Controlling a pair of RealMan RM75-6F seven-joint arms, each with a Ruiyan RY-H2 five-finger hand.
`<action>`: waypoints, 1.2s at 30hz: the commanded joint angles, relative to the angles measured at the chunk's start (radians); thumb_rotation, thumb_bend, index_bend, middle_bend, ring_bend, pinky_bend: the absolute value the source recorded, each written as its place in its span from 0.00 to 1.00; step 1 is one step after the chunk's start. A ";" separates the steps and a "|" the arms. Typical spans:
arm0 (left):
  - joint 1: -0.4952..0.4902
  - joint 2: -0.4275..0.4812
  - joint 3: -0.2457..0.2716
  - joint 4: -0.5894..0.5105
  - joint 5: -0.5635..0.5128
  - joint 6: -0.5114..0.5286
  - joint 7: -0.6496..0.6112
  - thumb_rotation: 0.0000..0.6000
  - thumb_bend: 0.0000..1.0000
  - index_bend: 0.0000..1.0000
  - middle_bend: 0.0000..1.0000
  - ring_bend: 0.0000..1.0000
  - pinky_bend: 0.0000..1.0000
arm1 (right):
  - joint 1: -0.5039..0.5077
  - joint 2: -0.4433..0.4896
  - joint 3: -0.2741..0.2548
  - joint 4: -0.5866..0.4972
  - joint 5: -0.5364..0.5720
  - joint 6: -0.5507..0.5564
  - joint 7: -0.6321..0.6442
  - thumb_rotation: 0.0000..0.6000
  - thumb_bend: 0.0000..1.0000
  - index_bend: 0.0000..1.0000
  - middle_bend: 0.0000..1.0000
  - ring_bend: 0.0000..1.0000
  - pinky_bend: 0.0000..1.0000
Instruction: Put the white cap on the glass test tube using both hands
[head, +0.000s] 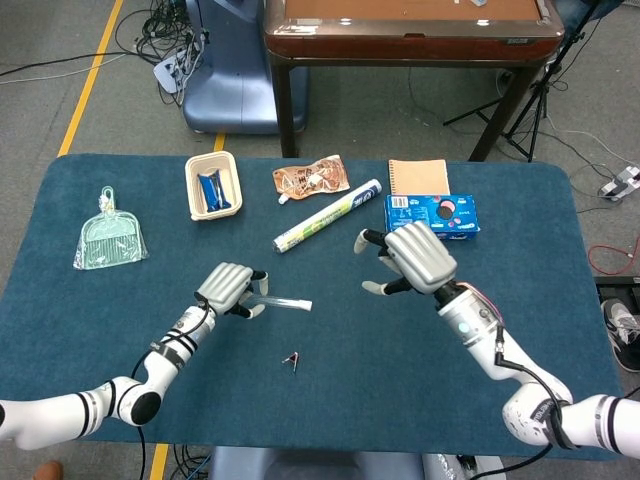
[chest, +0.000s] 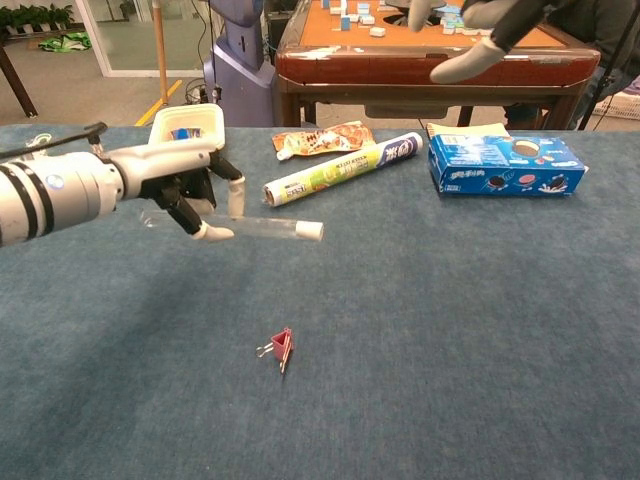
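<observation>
Left robot hand (chest: 190, 190) grips capped test tube (chest: 262, 229); right robot hand (head: 415, 256) apart.

The table (head: 500, 230) wears a deep teal-blue cloth. At centre, the clear glass test tube (head: 280, 302) ends in a white cap (head: 306, 306); the left hand (head: 226, 287) and right hand (head: 420, 255) are silvery grey, with pale fingers (head: 371, 288). A small red clip (head: 292, 359) lies lower centre. Toward the upper right sit a blue biscuit box (head: 431, 216) and a tan notebook (head: 417, 175); at far left, a mint-green dustpan (head: 108, 241).
</observation>
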 joint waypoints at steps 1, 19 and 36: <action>-0.005 -0.058 0.014 0.062 -0.019 -0.007 0.027 1.00 0.26 0.62 1.00 1.00 1.00 | -0.038 0.040 -0.019 -0.012 -0.004 0.022 0.003 0.91 0.04 0.44 1.00 1.00 1.00; -0.024 -0.198 0.007 0.200 -0.068 -0.064 0.090 1.00 0.26 0.56 1.00 1.00 1.00 | -0.118 0.117 -0.041 -0.022 0.004 0.041 0.002 0.90 0.04 0.44 1.00 1.00 1.00; 0.052 0.034 -0.018 -0.127 -0.046 0.057 0.116 1.00 0.26 0.27 1.00 0.97 1.00 | -0.181 0.163 -0.063 0.012 0.009 0.047 0.016 0.93 0.04 0.44 1.00 1.00 1.00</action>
